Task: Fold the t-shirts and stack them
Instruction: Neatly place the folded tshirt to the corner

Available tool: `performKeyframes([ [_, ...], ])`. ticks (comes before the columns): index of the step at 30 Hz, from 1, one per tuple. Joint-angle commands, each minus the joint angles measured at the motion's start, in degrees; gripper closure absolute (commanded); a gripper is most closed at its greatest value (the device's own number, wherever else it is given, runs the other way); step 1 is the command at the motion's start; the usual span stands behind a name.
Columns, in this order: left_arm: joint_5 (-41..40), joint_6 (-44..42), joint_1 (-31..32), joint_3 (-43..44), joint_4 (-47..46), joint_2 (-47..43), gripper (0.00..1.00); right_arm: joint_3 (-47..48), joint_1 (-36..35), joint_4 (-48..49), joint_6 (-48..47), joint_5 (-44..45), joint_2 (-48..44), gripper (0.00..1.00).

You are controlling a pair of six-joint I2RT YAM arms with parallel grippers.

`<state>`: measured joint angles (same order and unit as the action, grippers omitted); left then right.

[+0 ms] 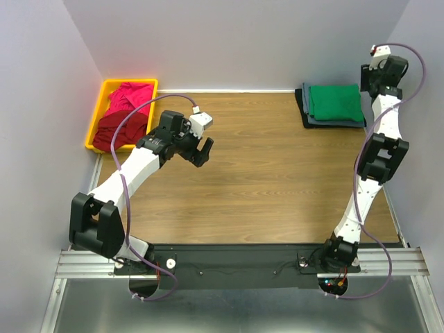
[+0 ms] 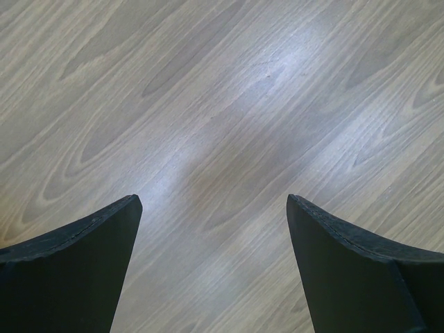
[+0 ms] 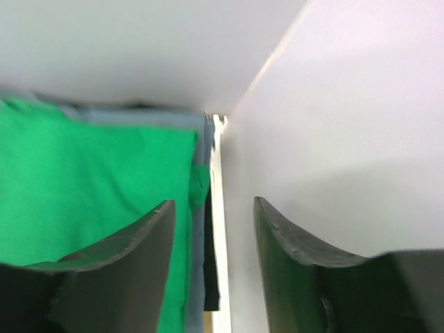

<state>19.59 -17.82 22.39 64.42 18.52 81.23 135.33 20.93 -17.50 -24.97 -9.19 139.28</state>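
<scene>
Top external view: at about 10 o'clock on the table (image 1: 263, 173) sits a yellow bin (image 1: 96, 114). It holds two crumpled shirts, the pink t-shirt (image 1: 128, 96) toward its far end and the dark red t-shirt (image 1: 114, 132) toward its near end, bunched against each other.

Just beside the bin, toward the table's centre, the left gripper (image 1: 202, 152) hangs over bare wood. The left wrist view shows its jaws spread wide, released, with only wood grain between them.

At about 1 o'clock lies a folded stack. The green t-shirt (image 1: 335, 102) is on top, and the blue-grey t-shirt (image 1: 333, 123) peeks out beneath it along the near edge. The black t-shirt (image 1: 300, 104) is at the bottom, showing along the left edge.

The right arm (image 1: 380, 149) reaches up the 3 o'clock side to the stack's right end. In the right wrist view the right gripper (image 3: 214, 201) has its jaws parted and grasps nothing. It hovers over the stack's edge, next to the white wall (image 3: 333, 139).
</scene>
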Motion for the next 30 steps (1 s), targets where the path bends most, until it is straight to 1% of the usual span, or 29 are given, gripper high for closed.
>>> performKeyframes([
  [1,0.7,-0.9,-0.2,1.4,-0.6,-2.4,0.02,-1.8,0.6,5.0,7.4,-5.9,-8.6,0.5],
  [2,1.3,-0.9,-0.2,1.6,-0.5,-2.2,0.02,-2.8,0.6,5.1,8.2,-7.2,-9.1,0.58],
  [5,1.8,-0.7,-0.2,2.2,-0.2,-1.7,0.02,-5.2,0.6,5.1,12.1,-10.4,-9.3,0.74],
  [8,2.6,-0.5,-0.3,2.8,-0.1,-1.3,0.02,-5.5,0.6,5.1,14.7,-11.2,-7.1,0.79],
  [12,3.0,-0.6,-0.4,3.0,0.0,-0.6,0.02,-4.3,0.6,5.8,15.3,-11.6,-2.5,0.82],
  [16,3.2,-0.5,-0.6,3.1,0.1,0.1,0.02,-3.7,0.6,8.7,15.1,-9.8,1.9,0.83],
  [20,3.3,-0.4,-1.1,3.3,0.6,0.9,0.02,-5.7,0.6,14.6,13.8,-6.2,4.9,0.84],
  [23,3.4,-0.4,-1.4,3.9,1.2,1.8,0.02,-6.4,0.6,16.6,12.2,-3.3,7.0,0.85],
  [26,3.4,-0.5,-1.7,5.0,1.8,2.5,0.02,-6.1,0.6,20.2,10.2,-1.3,8.5,0.85],
  [29,3.0,-0.3,-2.4,5.4,1.9,2.8,0.02,-4.8,0.6,21.4,9.0,1.5,9.3,0.85],
  [30,3.1,-0.3,-2.7,5.4,2.0,2.7,0.02,-3.9,0.6,21.5,9.1,2.2,9.2,0.81],
])
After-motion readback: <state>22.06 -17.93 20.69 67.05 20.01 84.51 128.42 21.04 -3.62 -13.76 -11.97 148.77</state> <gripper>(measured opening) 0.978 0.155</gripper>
